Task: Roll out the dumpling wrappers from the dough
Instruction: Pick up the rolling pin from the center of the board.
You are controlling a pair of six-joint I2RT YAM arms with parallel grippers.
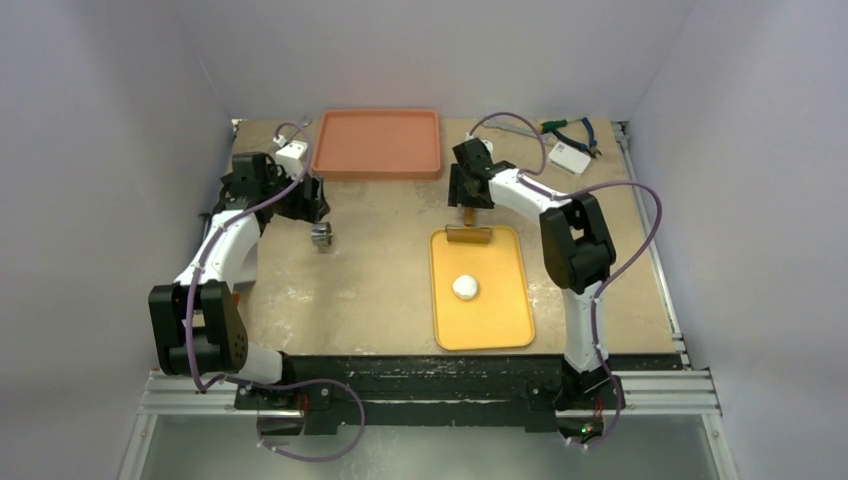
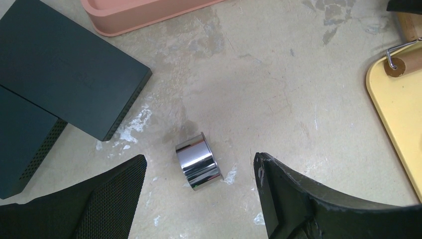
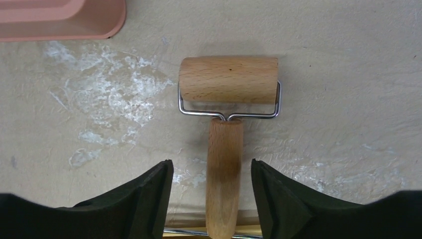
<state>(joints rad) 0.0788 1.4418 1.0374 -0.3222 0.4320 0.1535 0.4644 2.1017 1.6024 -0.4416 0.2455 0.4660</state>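
Here the right gripper (image 3: 210, 165) straddles the roller handle (image 3: 225, 149), seemingly without touching.

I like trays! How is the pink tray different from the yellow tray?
The pink tray sits farther back, lying sideways; the yellow tray sits nearer, lying lengthwise. The yellow tray holds a white dough lump; the pink tray holds nothing. Both are rectangular with rounded corners.

I see a robot lab cell, bare white walls (image 1: 110, 120) around my arms (image 1: 215, 255), aluminium rail (image 1: 670, 392) at their bases, pliers (image 1: 572, 130) beyond my right gripper (image 1: 468, 203).
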